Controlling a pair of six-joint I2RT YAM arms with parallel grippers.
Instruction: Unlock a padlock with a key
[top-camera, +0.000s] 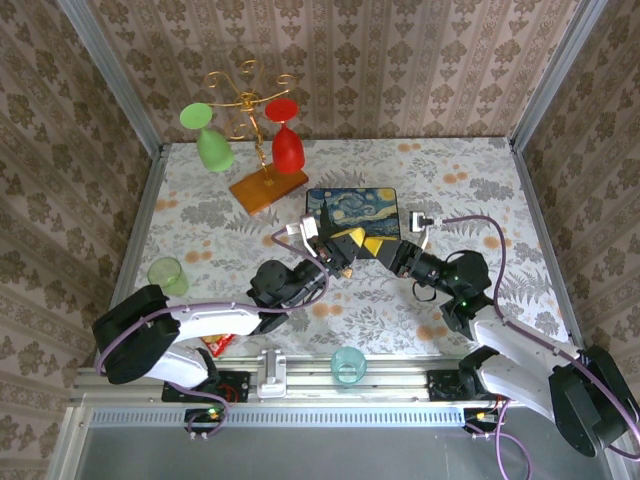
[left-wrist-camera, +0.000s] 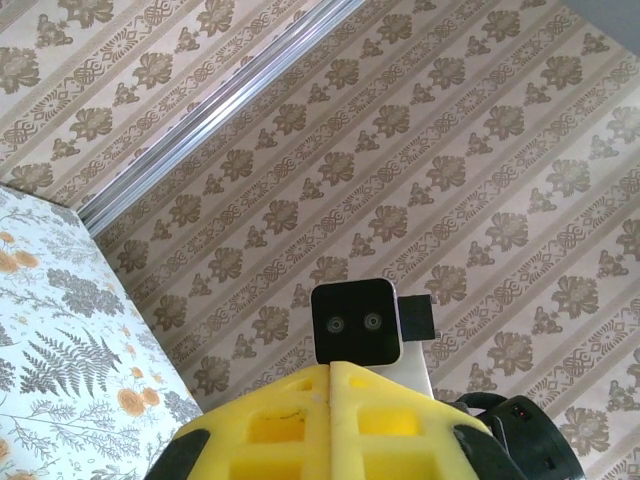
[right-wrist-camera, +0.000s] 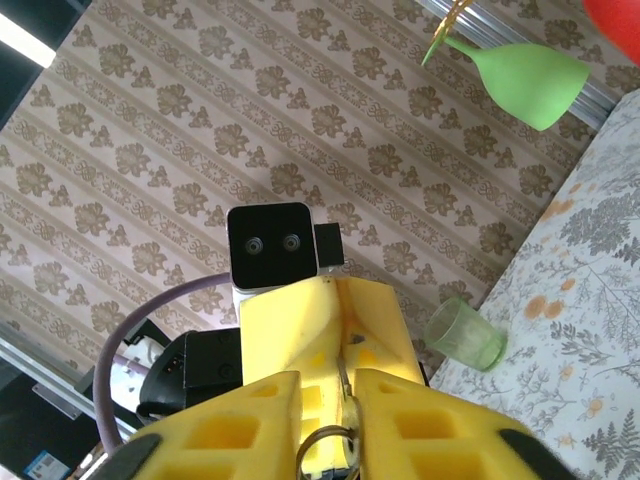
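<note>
Pressed flat together, seam to seam: the left fingers, tips aimed at the right wrist camera just beyond. Drawn close with only a narrow slit between: the right fingers. In that slit, a thin grey metal strip reaching across from the left fingertips, and at the slit's near end a small metal loop. Clamped on the metal or merely beside it: cannot tell. Which piece belongs to the key and which to the padlock: cannot tell either. Both sets of fingertips tip to tip in the air over the middle of the floral worktop, just near of a flat panel printed with Starry Night. Farther out, at far left, a gold rack on a wooden base, with a green wine glass and a red wine glass hung upside down. Pale green tumbler toward the left edge. Teal tumbler at the near edge between the arm bases. Red wrapper beside the left base.
</note>
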